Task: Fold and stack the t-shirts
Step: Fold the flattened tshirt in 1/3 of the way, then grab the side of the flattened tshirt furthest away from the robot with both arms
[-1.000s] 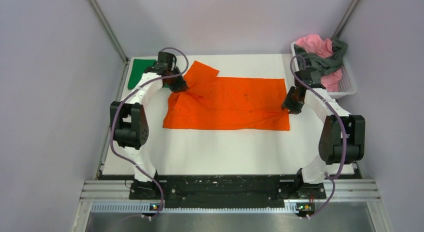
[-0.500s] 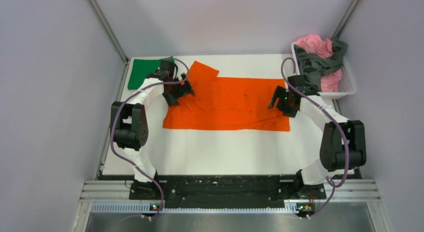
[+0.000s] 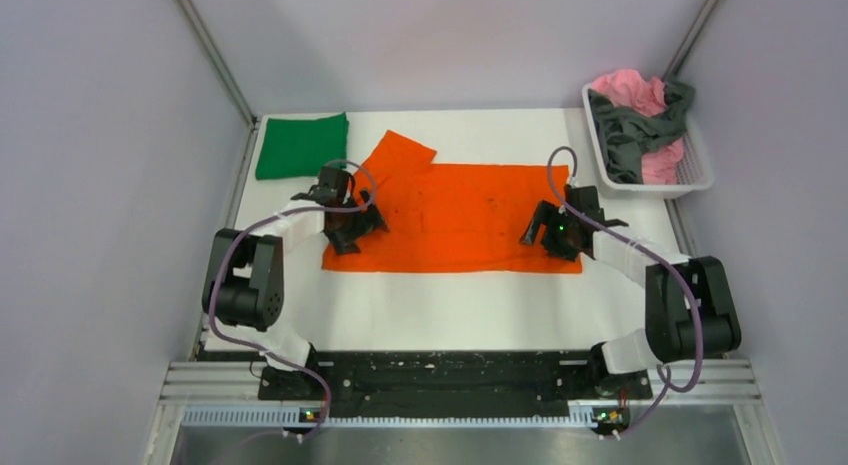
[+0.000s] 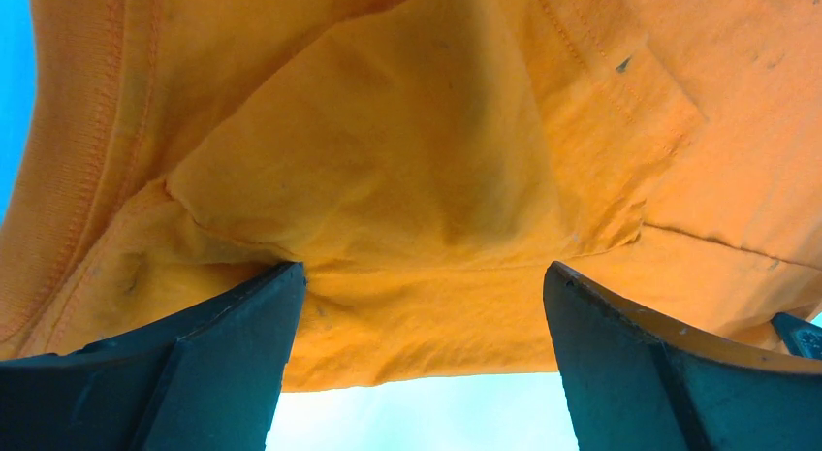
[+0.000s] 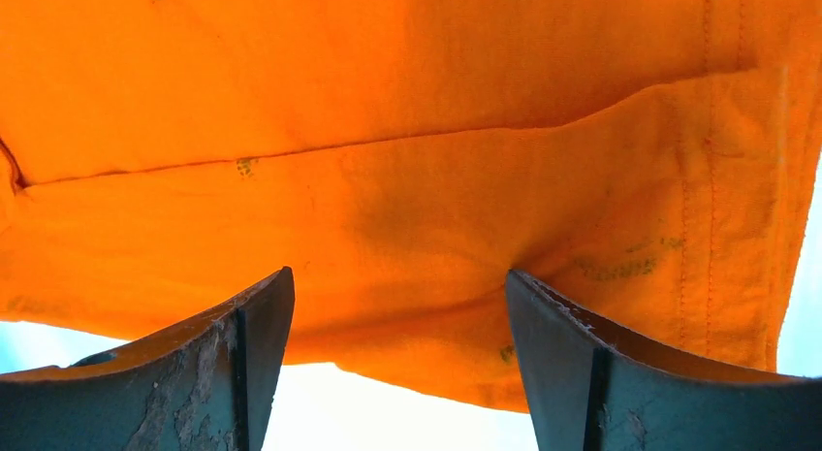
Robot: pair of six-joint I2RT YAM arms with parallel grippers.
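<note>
The orange t-shirt (image 3: 450, 215) lies flat across the middle of the table, one sleeve sticking out at its far left. My left gripper (image 3: 357, 228) stands open over the shirt's near left corner; in the left wrist view its open gripper (image 4: 422, 286) straddles the cloth's hem (image 4: 417, 344) with nothing pinched. At the shirt's near right part my right gripper (image 3: 541, 231) is open too, and in the right wrist view the gripper (image 5: 397, 286) frames the orange edge (image 5: 436, 344). A folded green t-shirt (image 3: 302, 145) rests at the far left corner.
A white basket (image 3: 655, 188) at the far right corner holds a pink t-shirt (image 3: 628, 89) and a dark grey one (image 3: 630, 135). Grey walls close in both sides. White table (image 3: 450, 305) shows between the shirt and the arm bases.
Both grippers have opened and let go of the orange shirt, then moved nearer over its near edge, the right one also inward. The left arm no longer covers the green shirt.
</note>
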